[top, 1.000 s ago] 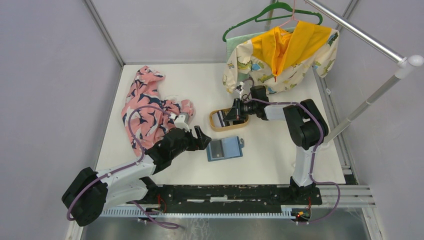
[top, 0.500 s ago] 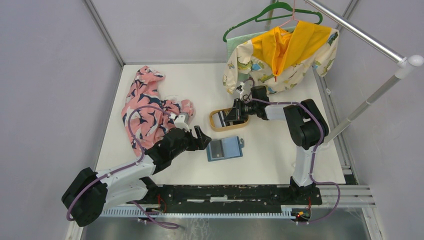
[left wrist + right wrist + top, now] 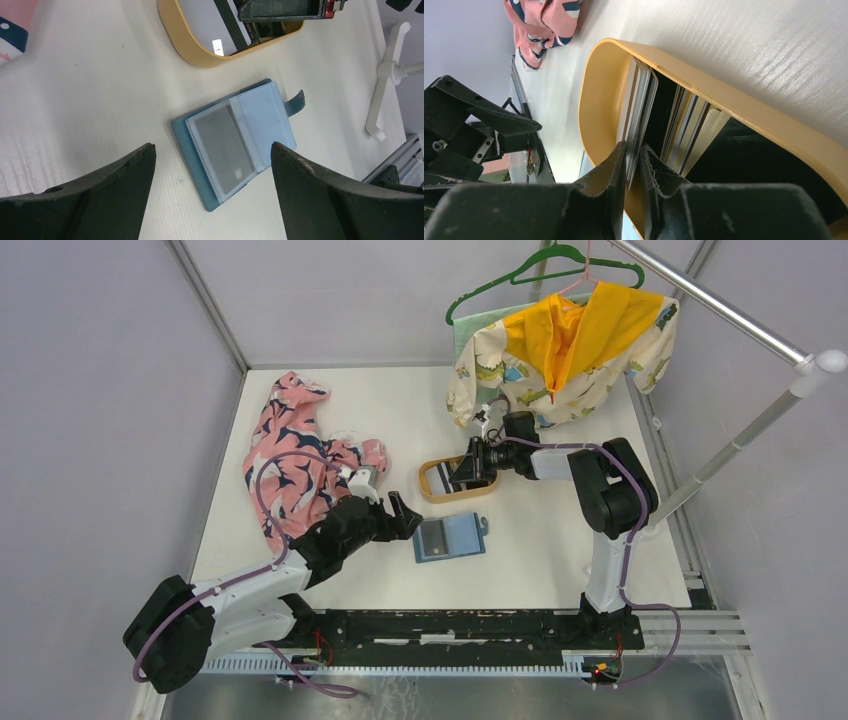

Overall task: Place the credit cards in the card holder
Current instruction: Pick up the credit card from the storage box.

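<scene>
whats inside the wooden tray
Several cards lean together in the tray, the right end effector straddling some. The floor beneath and the exact count are hidden.

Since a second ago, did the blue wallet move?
No. The wallet still lies in the same spot, just below the wooden tray.

Bright, even light; soft faint shadows; wrist views blurred up close.
</scene>
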Tool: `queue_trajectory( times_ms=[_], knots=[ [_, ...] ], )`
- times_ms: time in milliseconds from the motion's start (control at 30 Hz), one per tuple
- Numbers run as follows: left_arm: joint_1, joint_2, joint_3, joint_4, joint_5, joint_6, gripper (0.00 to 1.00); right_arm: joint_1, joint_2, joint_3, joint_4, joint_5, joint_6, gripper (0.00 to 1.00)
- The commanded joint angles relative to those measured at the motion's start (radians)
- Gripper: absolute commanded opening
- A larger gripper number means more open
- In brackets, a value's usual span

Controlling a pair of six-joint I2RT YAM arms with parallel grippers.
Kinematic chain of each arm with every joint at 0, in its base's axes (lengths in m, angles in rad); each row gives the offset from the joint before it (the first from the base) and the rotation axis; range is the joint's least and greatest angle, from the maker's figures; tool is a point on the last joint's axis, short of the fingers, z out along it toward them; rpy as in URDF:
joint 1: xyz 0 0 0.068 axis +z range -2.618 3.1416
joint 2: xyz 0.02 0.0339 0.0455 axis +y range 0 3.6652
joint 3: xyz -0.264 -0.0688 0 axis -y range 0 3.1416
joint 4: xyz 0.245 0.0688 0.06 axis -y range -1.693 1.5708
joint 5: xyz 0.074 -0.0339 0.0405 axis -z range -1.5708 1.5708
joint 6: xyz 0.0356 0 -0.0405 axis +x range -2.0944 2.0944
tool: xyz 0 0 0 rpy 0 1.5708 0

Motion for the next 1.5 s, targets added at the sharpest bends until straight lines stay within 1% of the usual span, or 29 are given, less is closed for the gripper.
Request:
queue_trajectory(
  times_ms=[0,300,467,600,767,867,933,1133,1233,1467],
  knots=[
    [0.002,-0.02,0.017,0.018,-0.013,0.0,0.9,-0.008,-0.024,-0.005,0.009,0.008,-0.011,0.21],
    [0.003,-0.02,0.016,0.018,-0.011,0.0,0.9,-0.011,-0.023,-0.007,0.012,0.005,-0.009,0.2],
    [0.002,-0.02,0.016,0.018,-0.01,0.0,0.9,-0.013,-0.022,-0.009,0.02,0.0,-0.002,0.22],
    [0.003,-0.021,0.017,0.017,-0.01,0.0,0.9,-0.013,-0.022,-0.014,0.028,-0.001,0.005,0.26],
    [0.002,-0.019,0.017,0.018,-0.01,0.0,0.9,-0.017,-0.022,-0.017,0.031,-0.003,0.009,0.25],
    [0.001,-0.02,0.017,0.018,-0.01,-0.001,0.9,-0.018,-0.022,-0.019,0.033,-0.003,0.011,0.23],
    [0.002,-0.02,0.017,0.018,-0.01,-0.001,0.9,-0.019,-0.024,-0.02,0.032,-0.001,0.012,0.2],
    [0.003,-0.022,0.017,0.018,-0.009,-0.001,0.89,-0.022,-0.034,-0.023,0.036,0.0,0.008,0.04],
    [0.002,-0.026,0.017,0.017,-0.007,-0.003,0.89,-0.027,-0.05,-0.029,0.04,0.008,0.001,0.0],
    [0.002,-0.035,0.02,0.015,-0.003,-0.003,0.89,-0.058,-0.109,-0.054,0.053,0.025,-0.004,0.0]
  ],
)
